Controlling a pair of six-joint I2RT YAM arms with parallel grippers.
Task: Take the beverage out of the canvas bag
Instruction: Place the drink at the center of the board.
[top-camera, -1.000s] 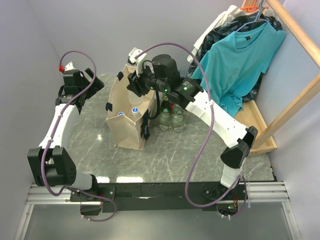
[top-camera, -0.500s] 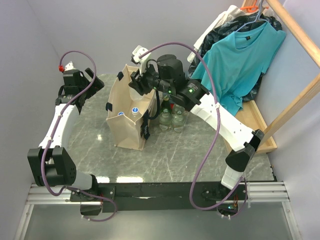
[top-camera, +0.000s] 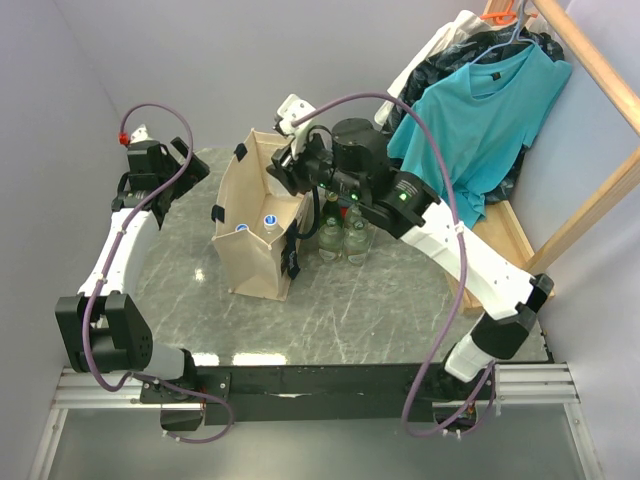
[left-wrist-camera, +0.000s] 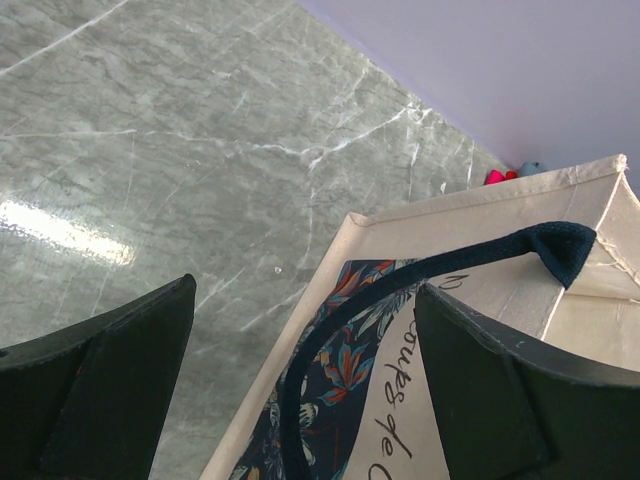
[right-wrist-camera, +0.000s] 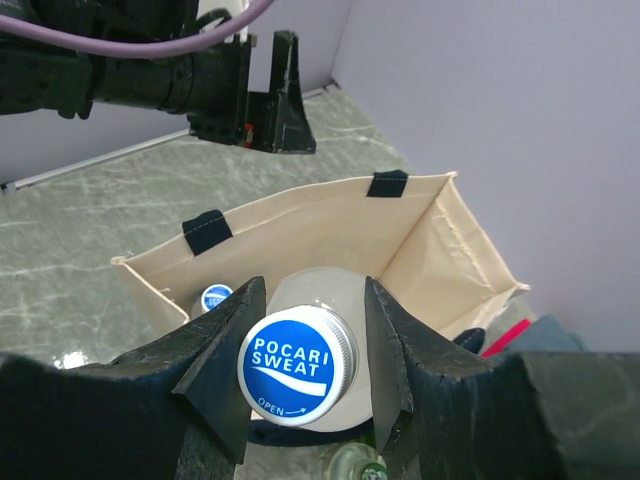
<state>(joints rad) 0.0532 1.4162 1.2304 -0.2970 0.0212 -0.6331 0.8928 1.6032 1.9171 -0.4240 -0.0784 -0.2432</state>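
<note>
The beige canvas bag stands upright on the marble table, its mouth open. My right gripper is shut on the beverage, a bottle with a blue Pocari Sweat cap, held above the bag's far right corner. In the top view the right gripper hangs over the bag's back rim. Two more blue-capped bottles stand inside the bag. My left gripper hovers open to the left of the bag. In its own view the left gripper frames the bag's printed side and black strap without touching them.
Clear glass bottles stand on the table right of the bag, under the right arm. A teal shirt hangs on a wooden rack at the back right. Walls close the left and back sides.
My right gripper has risen and shifted right a little with the bottle, staying above the bag's back rim. The left arm has not moved.
</note>
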